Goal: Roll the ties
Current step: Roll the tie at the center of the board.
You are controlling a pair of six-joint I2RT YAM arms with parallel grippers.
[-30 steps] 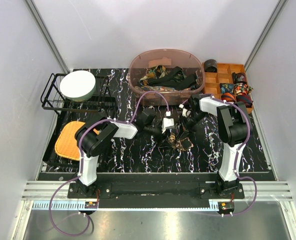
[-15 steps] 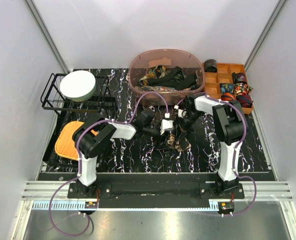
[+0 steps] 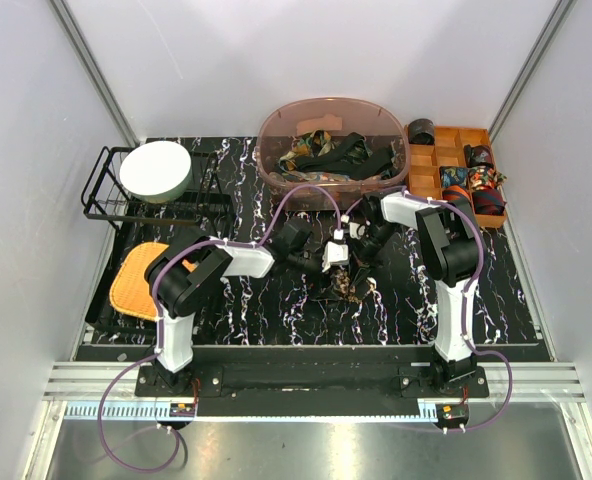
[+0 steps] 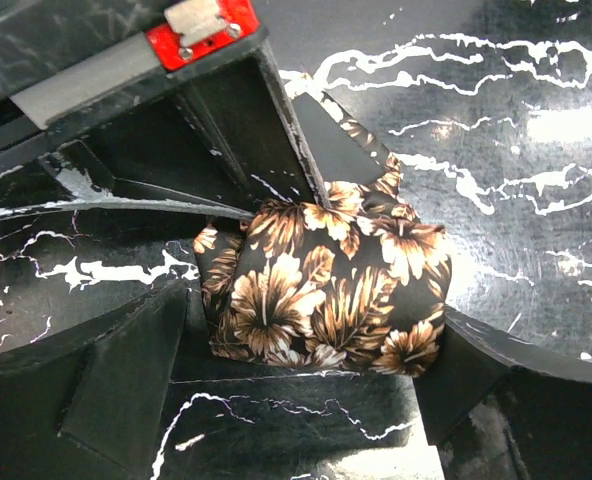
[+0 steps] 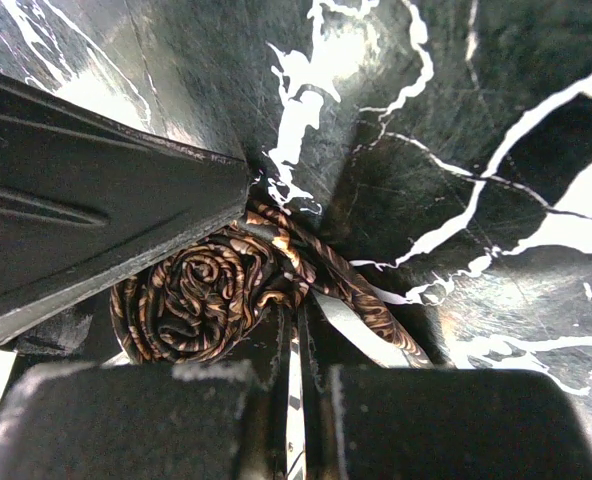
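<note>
One brown floral tie (image 4: pixel 326 290) is visible, rolled and clamped between the left gripper (image 4: pixel 316 345) fingers. The right gripper (image 5: pixel 298 335), nearly closed, pinches its tail, partly hidden beneath both.

Even, bright light falls from above in the overhead view, with only soft shadows on the table (image 3: pixel 236 300) and a dull sheen on the metal strip (image 3: pixel 306 440) at the bottom. Both wrist views are fairly well lit. The left one has white glare on the glossy top at right; the tie (image 4: pixel 326 290) is sharp, while the left fingers (image 4: pixel 126 380) are black with shadow. In the right one the right fingers (image 5: pixel 426 420) are blurred, and glare burns along the top.
</note>
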